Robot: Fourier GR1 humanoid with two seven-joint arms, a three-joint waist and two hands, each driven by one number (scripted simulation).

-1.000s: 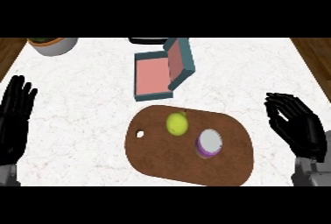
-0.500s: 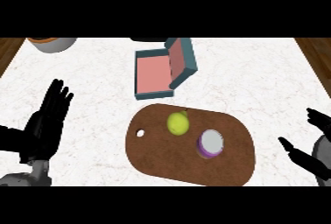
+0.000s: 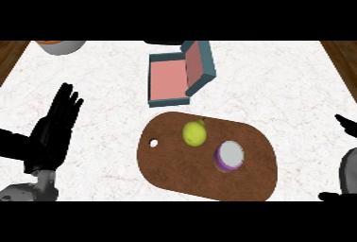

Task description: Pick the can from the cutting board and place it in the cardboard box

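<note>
Currently the can point(image 3: 231, 155) stands upright on the cutting board point(image 3: 188, 172) — just right of a lemon point(image 3: 194, 133); left robot hand point(image 3: 54, 127) fingers apart, right robot hand point(image 3: 346, 142) indeterminate.

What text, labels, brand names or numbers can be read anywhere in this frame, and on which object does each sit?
None: no readable text shows in the head view.
Can: only its pale top and purple rim show; its side, where a label might be, is hidden.
Cutting board: plain brown, no marking.
Yellow-green fruit: no sticker.
Box: teal walls, pink inside, no print.
Bowl at the top left: no lettering visible.
</note>
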